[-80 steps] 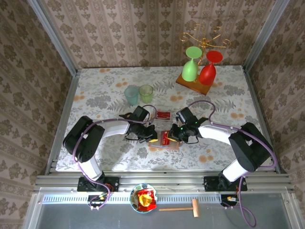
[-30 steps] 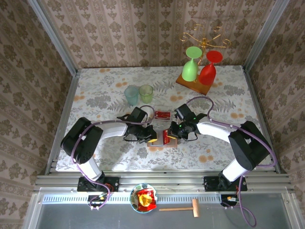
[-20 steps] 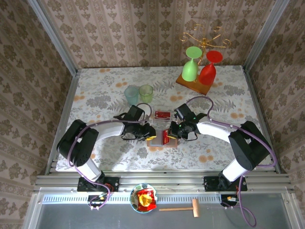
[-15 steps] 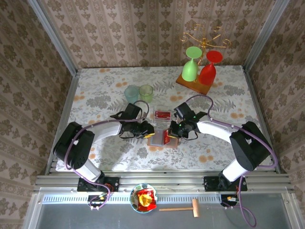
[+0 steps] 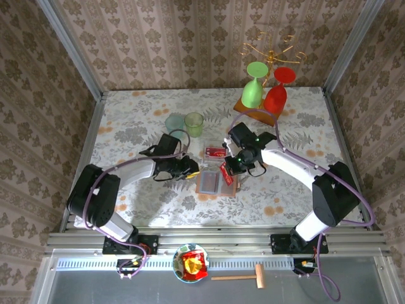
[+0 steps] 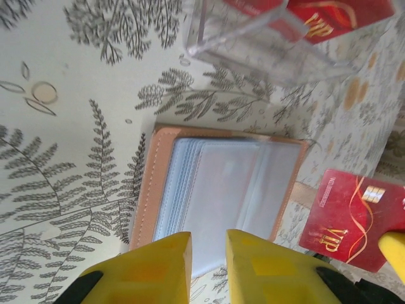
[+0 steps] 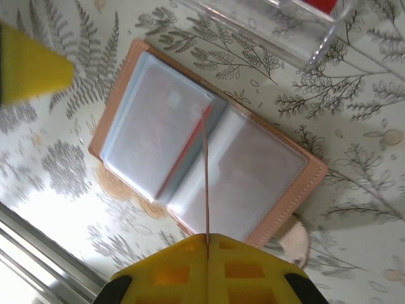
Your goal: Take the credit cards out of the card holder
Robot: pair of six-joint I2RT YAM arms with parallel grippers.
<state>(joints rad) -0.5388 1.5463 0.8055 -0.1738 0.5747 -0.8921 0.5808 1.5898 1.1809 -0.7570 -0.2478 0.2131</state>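
The card holder (image 5: 209, 183) lies open on the flowered table, tan outside, grey-blue pockets up (image 6: 221, 187) (image 7: 253, 171). My right gripper (image 5: 231, 166) (image 7: 207, 244) is shut on a red credit card (image 5: 226, 173), held just above the holder's right half. That card shows edge-on as a thin line (image 7: 205, 171) in the right wrist view and as a red VIP face (image 6: 351, 218) in the left wrist view. My left gripper (image 5: 192, 171) (image 6: 209, 253) hovers at the holder's left edge, slightly open, with nothing between its fingers.
A clear tray (image 5: 216, 152) (image 6: 266, 44) with a red card (image 6: 342, 16) in it stands just behind the holder. Two cups (image 5: 183, 123) sit further back left, and a wooden board with goblets (image 5: 266, 95) at the back right. A bowl with a snack packet (image 5: 192, 263) and a mallet (image 5: 243, 276) lie off the table's front.
My right gripper has pulled the red card up out of the holder and back toward the tray. My left gripper has let go of the holder's left edge and drawn back left.
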